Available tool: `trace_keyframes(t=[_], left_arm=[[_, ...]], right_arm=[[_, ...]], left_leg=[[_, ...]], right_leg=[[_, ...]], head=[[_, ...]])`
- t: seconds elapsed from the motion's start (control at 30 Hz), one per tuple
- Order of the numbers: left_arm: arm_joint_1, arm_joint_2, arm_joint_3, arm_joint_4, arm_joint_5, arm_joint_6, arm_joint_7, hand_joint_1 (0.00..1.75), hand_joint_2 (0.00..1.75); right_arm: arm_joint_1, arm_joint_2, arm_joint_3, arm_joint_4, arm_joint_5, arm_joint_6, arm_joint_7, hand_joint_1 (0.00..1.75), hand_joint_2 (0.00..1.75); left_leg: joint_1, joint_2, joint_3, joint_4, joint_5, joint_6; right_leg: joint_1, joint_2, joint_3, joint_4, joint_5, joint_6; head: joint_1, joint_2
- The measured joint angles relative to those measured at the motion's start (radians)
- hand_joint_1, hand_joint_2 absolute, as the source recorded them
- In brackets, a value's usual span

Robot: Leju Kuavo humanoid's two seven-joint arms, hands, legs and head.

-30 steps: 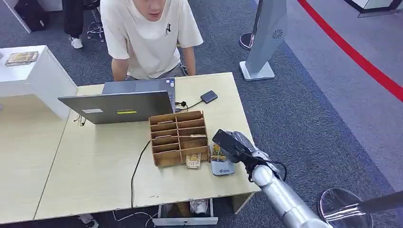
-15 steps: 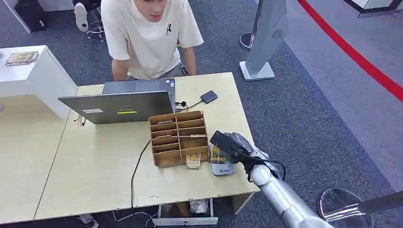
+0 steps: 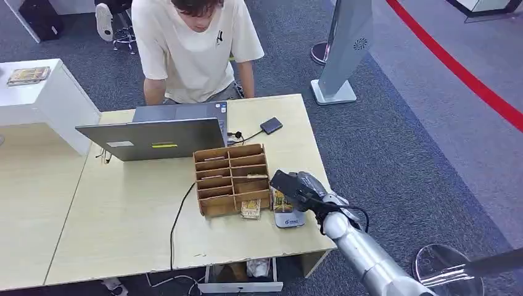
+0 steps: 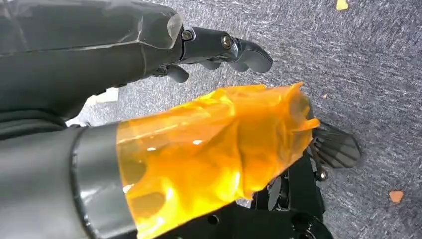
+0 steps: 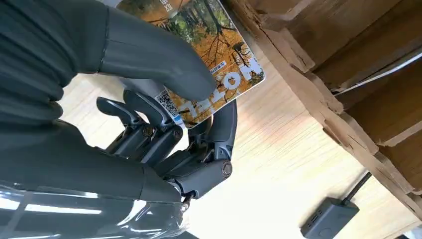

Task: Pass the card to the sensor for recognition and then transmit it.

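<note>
Here we see the right hand (image 5: 164, 124) pinching the card (image 5: 204, 55) between thumb and fingers, held over the table (image 3: 123, 216) just beside the wooden organizer (image 3: 232, 179) and above the grey sensor (image 3: 288, 217). The left hand (image 4: 149, 45) hangs over carpet, fingers loosely apart, holding nothing.

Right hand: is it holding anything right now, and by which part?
Yes. The right hand pinches the card near one printed end, thumb on its face and fingers beneath, beside the wooden organizer.
</note>
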Motion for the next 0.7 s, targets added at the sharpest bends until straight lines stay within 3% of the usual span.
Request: trace_keyframes(t=[0.7], left_arm=[[0.0, -0.002, 0.016, -0.001, 0.001, 0.0, 0.001, 0.0, 0.0]], right_arm=[[-0.016, 0.002, 0.011, 0.024, 0.015, 0.003, -0.001, 1.75, 1.75]], left_leg=[[0.0, 0.0, 0.0, 0.0, 0.0, 0.0]], right_leg=[[0.0, 0.0, 0.0, 0.0, 0.0, 0.0]], head=[[0.0, 0.0]])
